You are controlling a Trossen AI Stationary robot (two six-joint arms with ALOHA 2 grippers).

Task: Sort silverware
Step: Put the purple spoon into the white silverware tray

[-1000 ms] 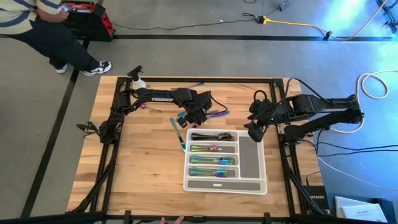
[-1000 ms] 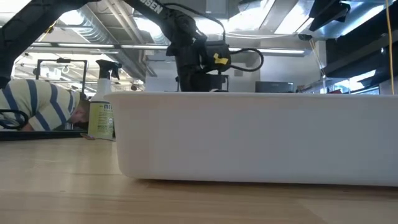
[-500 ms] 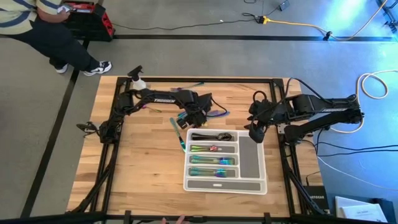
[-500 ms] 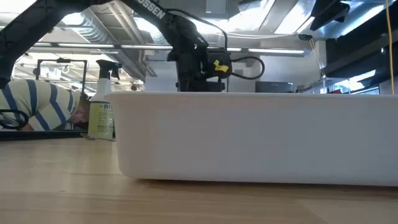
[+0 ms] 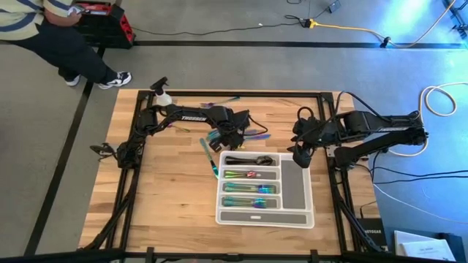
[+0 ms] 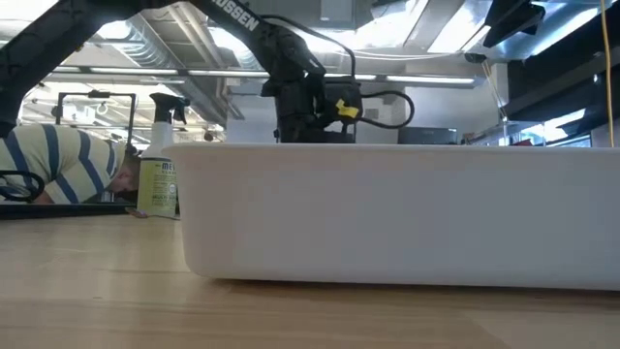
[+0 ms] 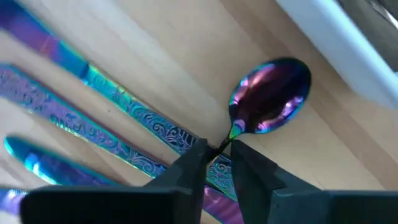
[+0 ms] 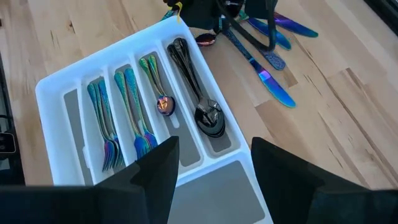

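My left gripper [image 7: 214, 149] has narrowed since a second ago; fingers now pinch the thin neck of an iridescent spoon [image 7: 268, 96] lying on the wood table [image 5: 161, 190] just beside the white tray [image 5: 296, 218]. Left arm reaches low over the loose silverware [image 5: 252, 134]. Right gripper [image 8: 211, 162] hovers wide, empty, over the tray's corner. Handles are engraved, glossy purple-green.

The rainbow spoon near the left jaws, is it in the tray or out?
Out: the spoon lies on the wood beside the tray.

Spoon [image 7: 270, 96] iridescent purple-green; tray [image 8: 53, 84] white.
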